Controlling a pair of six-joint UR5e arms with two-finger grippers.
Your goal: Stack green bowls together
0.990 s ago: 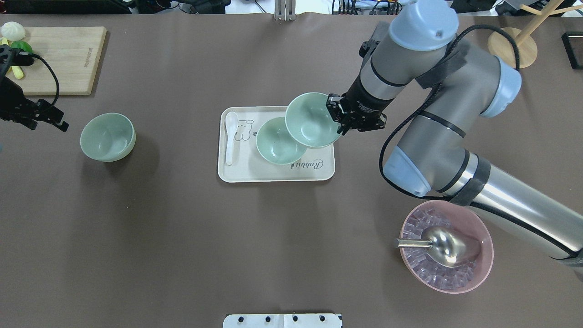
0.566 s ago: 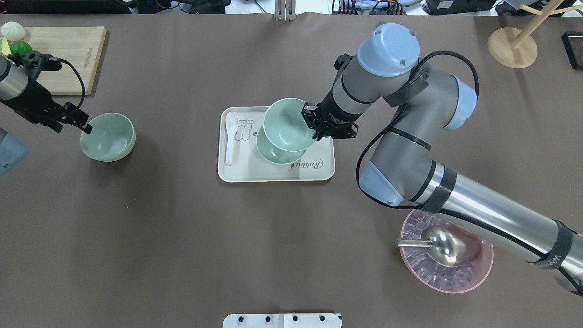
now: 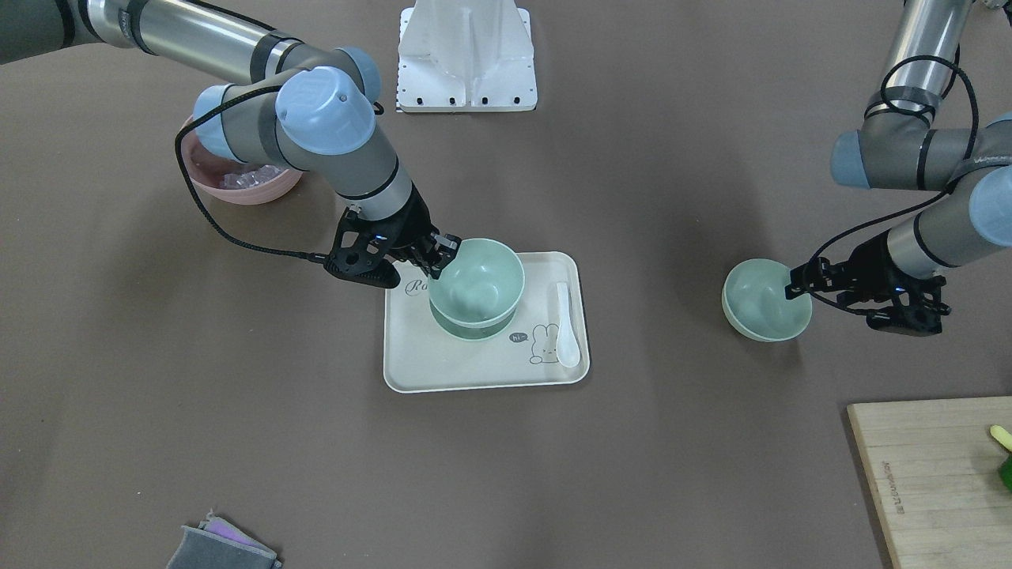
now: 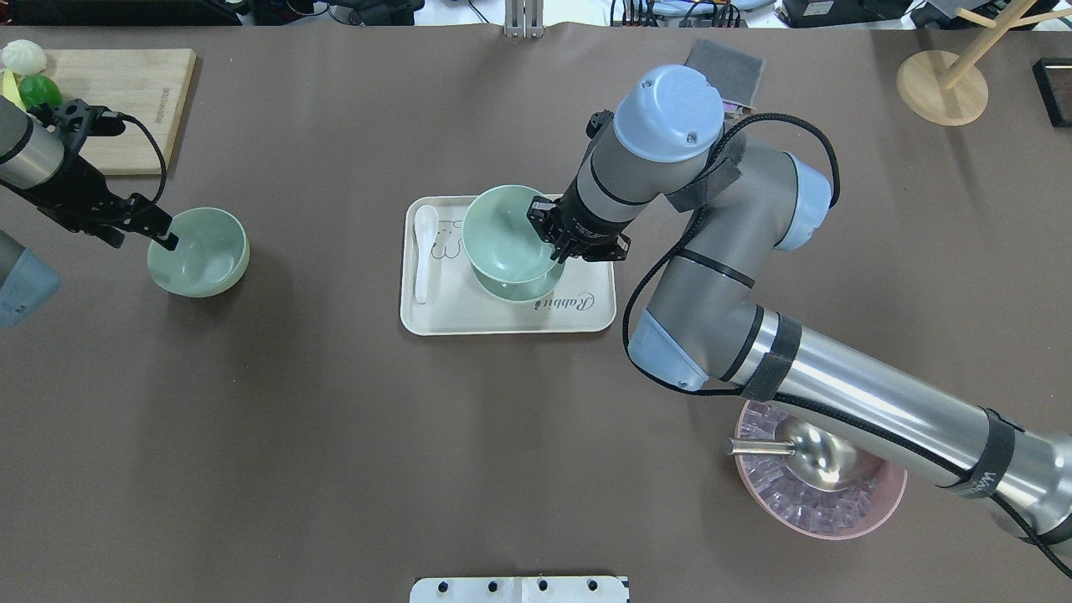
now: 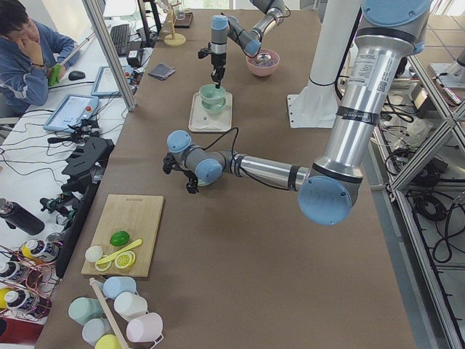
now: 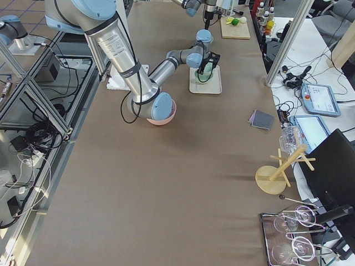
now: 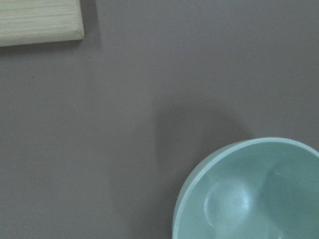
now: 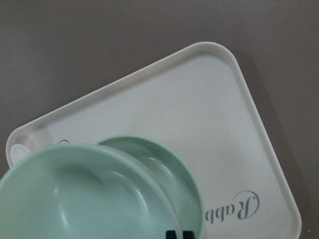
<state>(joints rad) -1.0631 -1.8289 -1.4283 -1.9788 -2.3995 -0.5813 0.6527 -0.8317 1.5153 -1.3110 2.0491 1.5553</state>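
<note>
Hovering above the lower green bowl (image 4: 521, 290) on the tray (image 4: 502, 322), the right gripper (image 4: 554, 251), pinched on the upper green bowl (image 4: 502, 230) at its rim, risks a tilted, off-centre drop.

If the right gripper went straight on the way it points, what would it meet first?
Likely the pale green plastic bowl on the white tray: the right gripper points down, and the matching bowl it holds is right over it.

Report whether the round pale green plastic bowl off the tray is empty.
Empty: the pale green bowl shows a bare inside from overhead.
</note>
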